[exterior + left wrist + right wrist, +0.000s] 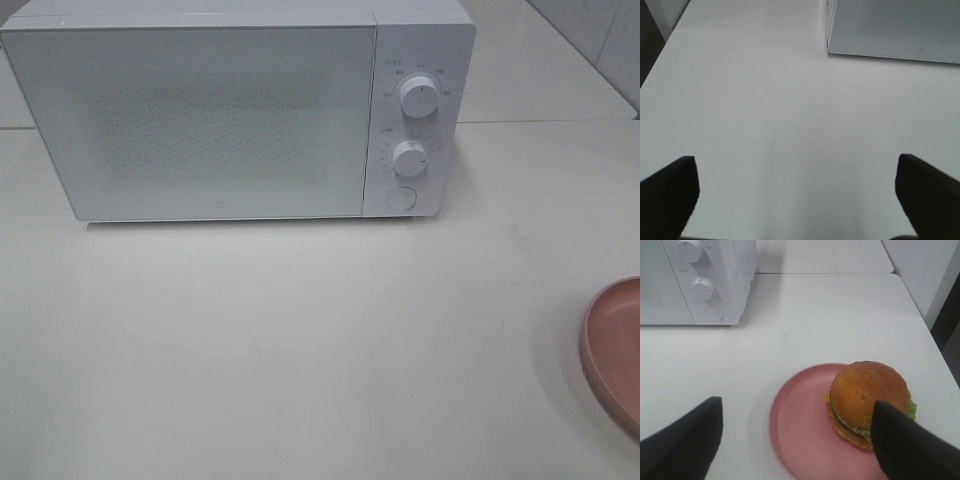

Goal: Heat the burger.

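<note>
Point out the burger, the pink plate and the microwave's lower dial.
burger [867, 390], right wrist view, on the bun's top.
pink plate [800, 425], right wrist view, on its bare floor.
lower dial [410, 158], exterior high view, on the knob's face.

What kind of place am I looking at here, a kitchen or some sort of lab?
Most likely a mock kitchen set up for testing: a white microwave with its door shut stands on a bare white table, and a burger sits on a pink plate. No sink or stove shows.

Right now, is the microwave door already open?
No, the microwave door sits flush and closed, and the burger is on the pink plate outside it.
</note>
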